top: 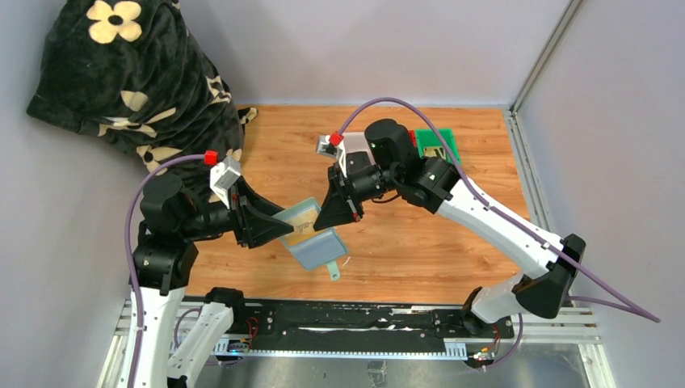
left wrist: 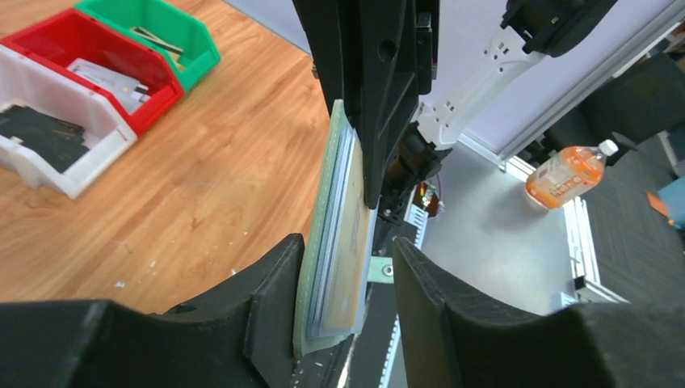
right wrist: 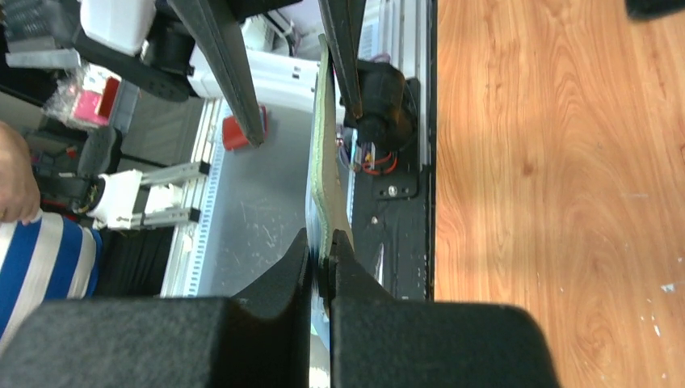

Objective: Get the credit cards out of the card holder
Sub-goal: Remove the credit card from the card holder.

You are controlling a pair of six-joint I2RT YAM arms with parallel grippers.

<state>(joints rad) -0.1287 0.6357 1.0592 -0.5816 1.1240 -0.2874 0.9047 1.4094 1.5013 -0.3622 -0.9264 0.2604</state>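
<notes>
One edge of the open card holder point(top: 319, 249) is sitting clamped in the right gripper point(top: 327, 222) over mid-table — the left gripper point(top: 284, 230) is straddling it, jaws apart. Credit cards point(left wrist: 353, 242) are sitting tucked inside; the right arm point(top: 485, 214) is partly covering bins point(top: 443, 144) at one o'clock.

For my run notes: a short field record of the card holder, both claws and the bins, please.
card holder: open, held up off the table
right claw: shut on the holder's edge
left claw: open, one finger on each side of the holder
credit cards: none visibly out yet
bins: white bin, red bin, green bin, side by side
</notes>
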